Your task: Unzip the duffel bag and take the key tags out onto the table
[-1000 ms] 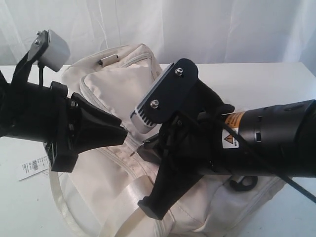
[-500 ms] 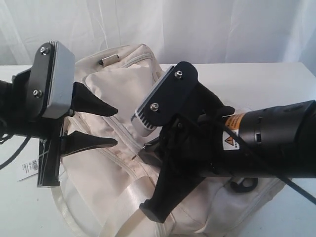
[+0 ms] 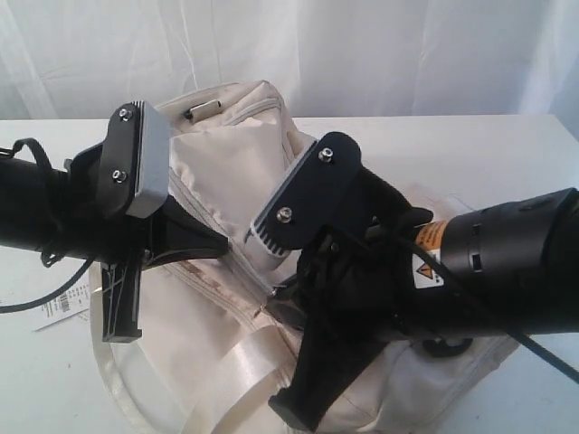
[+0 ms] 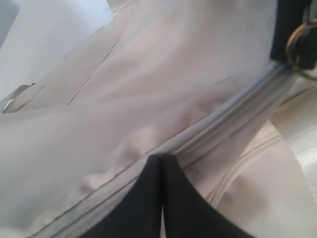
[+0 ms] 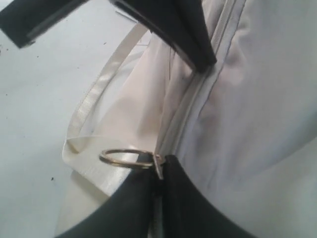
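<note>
— So, where's the duffel bag (image 3: pixel 226 172)?
— It lies on the table (image 3: pixel 488 145), under both arms. My left gripper (image 4: pixel 161 157) is pressed shut at its zip (image 4: pixel 233 119); my right gripper (image 5: pixel 161 159) pinches the zip pull (image 5: pixel 157 167).

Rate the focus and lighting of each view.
Exterior view: the curtain glares white, the black right arm loses detail, the duffel bag reads fairly sharp. Left wrist view: soft throughout, the bag's fabric hazy, the left gripper a featureless dark shape. Right wrist view: sharpest, the zip pull ring at the right gripper crisp.
</note>
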### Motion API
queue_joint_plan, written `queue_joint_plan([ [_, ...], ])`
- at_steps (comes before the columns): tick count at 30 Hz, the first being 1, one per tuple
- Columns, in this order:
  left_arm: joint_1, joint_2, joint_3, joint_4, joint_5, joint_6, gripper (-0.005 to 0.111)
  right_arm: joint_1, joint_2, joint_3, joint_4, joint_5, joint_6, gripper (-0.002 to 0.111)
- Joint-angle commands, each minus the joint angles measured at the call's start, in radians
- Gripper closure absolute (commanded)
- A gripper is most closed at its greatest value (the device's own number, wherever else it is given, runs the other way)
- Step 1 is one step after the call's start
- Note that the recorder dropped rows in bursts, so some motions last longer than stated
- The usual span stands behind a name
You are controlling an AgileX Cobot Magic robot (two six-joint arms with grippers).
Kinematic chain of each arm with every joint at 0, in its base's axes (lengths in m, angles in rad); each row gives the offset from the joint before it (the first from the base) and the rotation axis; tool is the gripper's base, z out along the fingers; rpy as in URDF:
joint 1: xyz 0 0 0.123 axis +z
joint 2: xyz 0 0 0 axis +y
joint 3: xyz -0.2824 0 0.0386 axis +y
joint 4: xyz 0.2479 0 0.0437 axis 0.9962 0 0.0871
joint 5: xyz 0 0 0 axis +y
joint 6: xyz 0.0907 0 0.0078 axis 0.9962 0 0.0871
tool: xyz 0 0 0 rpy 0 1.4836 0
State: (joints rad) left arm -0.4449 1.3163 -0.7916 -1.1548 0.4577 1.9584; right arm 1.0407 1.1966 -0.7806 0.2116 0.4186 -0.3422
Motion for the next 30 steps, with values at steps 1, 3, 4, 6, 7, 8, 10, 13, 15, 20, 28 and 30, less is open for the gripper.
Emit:
queue_joint_plan([
  [1, 0.002, -0.001, 0.001, 0.023, -0.020, 0.026, 0.107, -0.002, -0.032, 0.004, 0.002, 0.103, 0.006, 0.108],
  [3, 0.002, -0.001, 0.001, 0.023, -0.020, 0.026, 0.107, -0.002, -0.047, 0.004, 0.002, 0.118, 0.006, 0.108],
  [4, 0.002, -0.001, 0.001, 0.023, -0.020, 0.026, 0.107, -0.002, -0.055, 0.004, 0.001, 0.125, 0.006, 0.108],
  [6, 0.002, -0.001, 0.001, 0.023, -0.020, 0.026, 0.107, -0.002, -0.069, 0.004, -0.002, 0.139, 0.006, 0.108],
  [7, 0.002, -0.001, 0.001, 0.023, -0.020, 0.026, 0.107, -0.002, -0.079, 0.004, -0.002, 0.147, 0.006, 0.108],
  [8, 0.002, -0.001, 0.001, 0.023, -0.018, 0.026, 0.107, -0.002, -0.084, 0.004, -0.002, 0.153, 0.006, 0.108],
  [10, 0.002, -0.002, 0.001, 0.023, -0.006, 0.026, 0.107, -0.002, -0.095, 0.004, -0.002, 0.152, 0.006, 0.108],
  [13, 0.002, -0.014, 0.001, 0.020, 0.031, -0.004, 0.107, -0.002, -0.098, 0.004, -0.002, 0.118, 0.006, 0.108],
  [15, 0.002, -0.047, -0.001, 0.020, 0.054, -0.039, 0.107, -0.002, -0.096, 0.004, -0.002, 0.077, 0.006, 0.108],
  [20, 0.002, -0.163, -0.001, 0.020, 0.136, -0.244, 0.107, -0.002, -0.087, 0.004, 0.001, -0.001, 0.015, 0.108],
  [28, 0.002, -0.257, 0.038, 0.133, 0.320, -0.275, 0.081, -0.002, -0.067, 0.004, 0.001, -0.001, 0.033, 0.108],
  [30, 0.002, -0.257, 0.063, 0.093, 0.304, -0.220, 0.065, -0.002, -0.067, 0.004, 0.001, -0.001, 0.056, 0.108],
])
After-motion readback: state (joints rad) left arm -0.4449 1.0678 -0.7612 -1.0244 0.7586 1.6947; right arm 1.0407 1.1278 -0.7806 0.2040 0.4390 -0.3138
